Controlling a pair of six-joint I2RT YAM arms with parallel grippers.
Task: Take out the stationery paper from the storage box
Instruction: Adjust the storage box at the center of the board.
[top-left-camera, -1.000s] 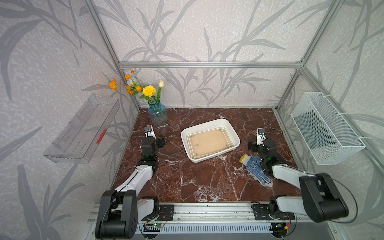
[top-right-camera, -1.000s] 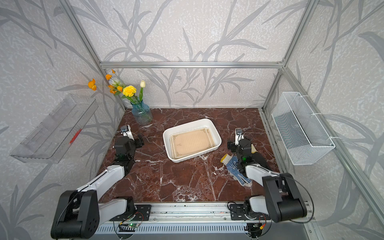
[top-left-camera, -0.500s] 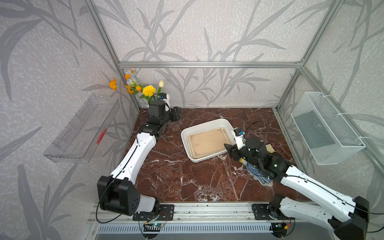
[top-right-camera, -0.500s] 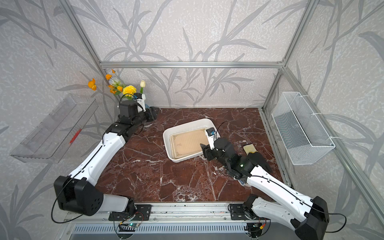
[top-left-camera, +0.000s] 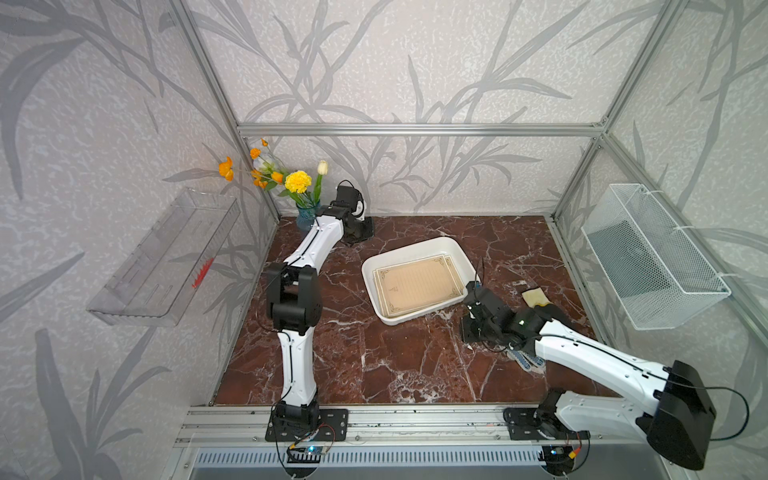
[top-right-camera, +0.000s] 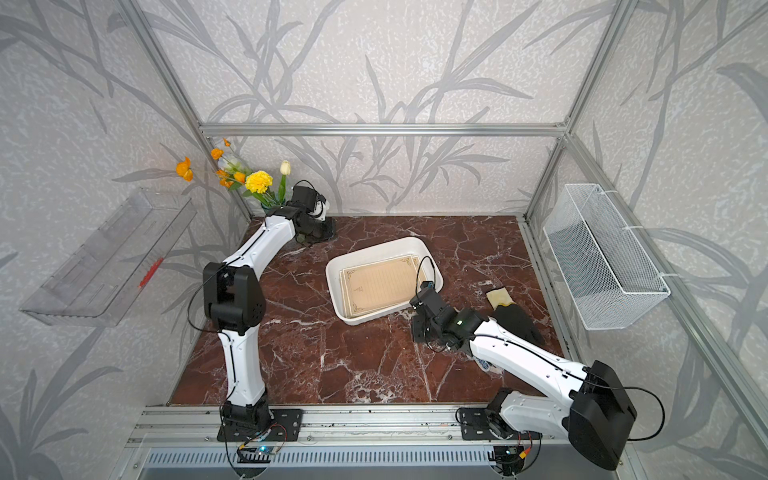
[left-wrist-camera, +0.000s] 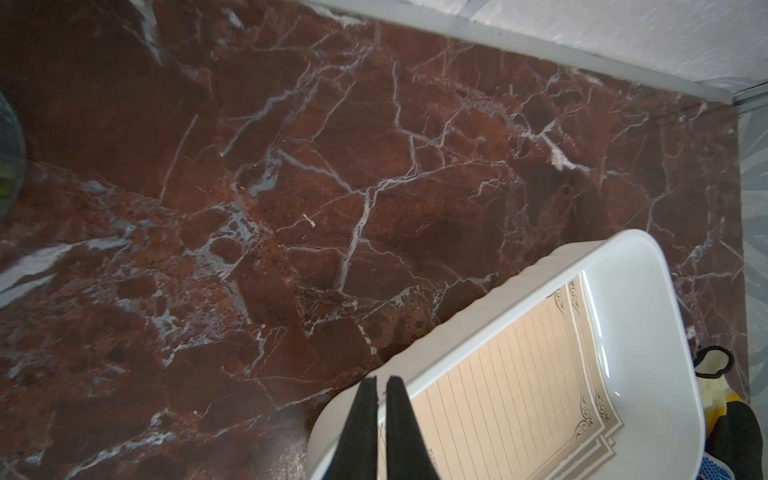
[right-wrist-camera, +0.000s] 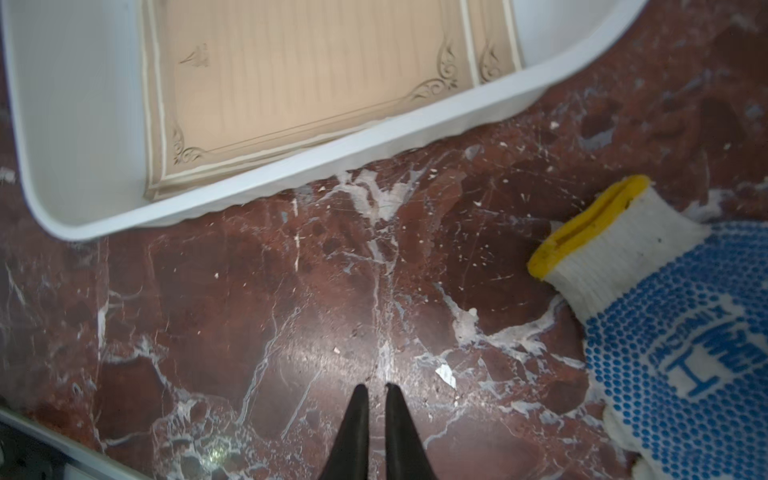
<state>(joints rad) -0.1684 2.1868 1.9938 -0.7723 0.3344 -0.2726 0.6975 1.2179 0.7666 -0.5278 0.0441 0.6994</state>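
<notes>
Lying in the storage box (top-left-camera: 369, 278): the stationery paper (top-left-camera: 417, 286), stacked flat with the sheets slightly offset; the box is set mid-table on the red marble table (top-left-camera: 374, 365).
Left gripper (left-wrist-camera: 381, 380): held at the far left, beside the flower vase (top-left-camera: 307, 216); its fingers are drawn together and nothing is clamped.
Right gripper (right-wrist-camera: 376, 386): held over bare marble just off the box's near-right corner; its fingers are drawn together and nothing is clamped.
Gloves: 2 are seen at the right, a blue-dotted glove (right-wrist-camera: 665, 332) partly covered by the right arm and a black glove (top-right-camera: 515, 320) farther right.
</notes>
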